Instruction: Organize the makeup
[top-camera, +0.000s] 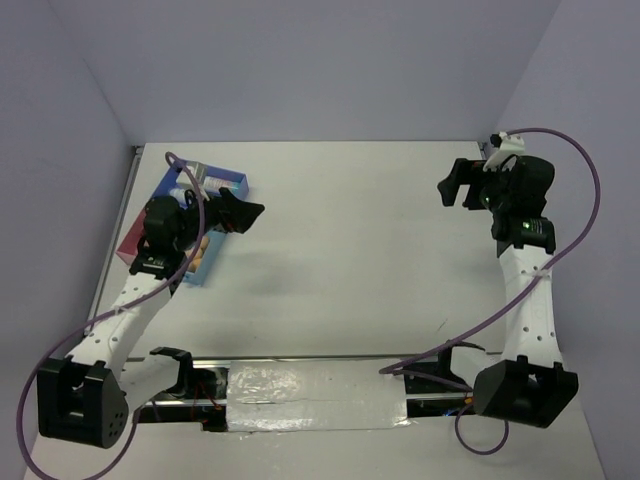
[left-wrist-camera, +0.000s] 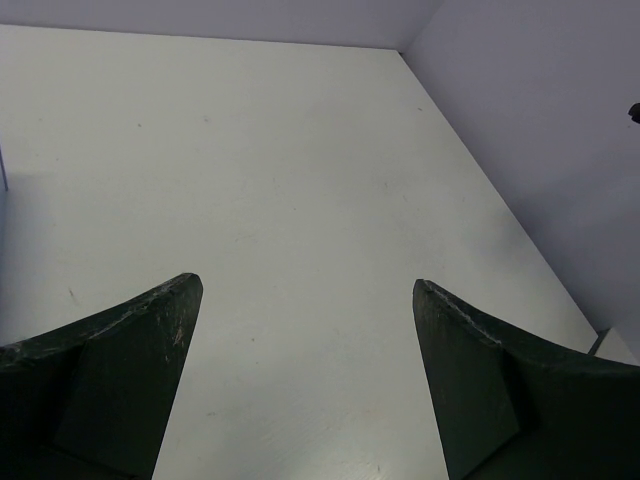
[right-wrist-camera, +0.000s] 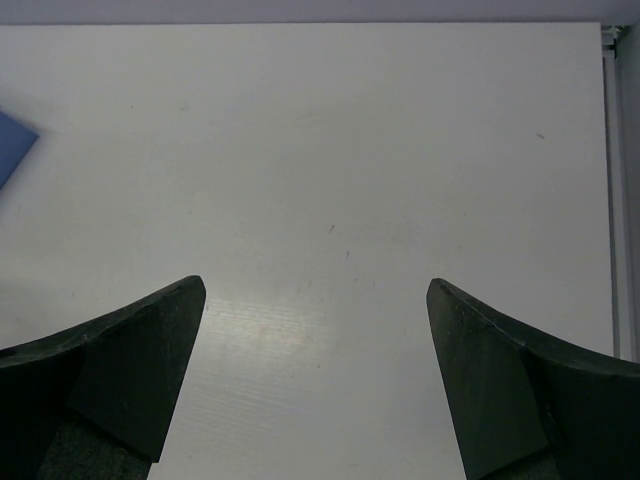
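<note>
A peach makeup item (top-camera: 204, 251) lies in the tray (top-camera: 222, 181) at the far left of the counter (top-camera: 340, 250), mostly hidden under the left arm. The left end effector (left-wrist-camera: 305, 283) hangs just right of the tray, fingers spread. The right end effector (right-wrist-camera: 315, 284), well apart at the far right, is spread too.

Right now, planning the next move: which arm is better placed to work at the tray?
Probably left: the left claw hangs open by the tray; the right claw, also open, is far across the table.
</note>
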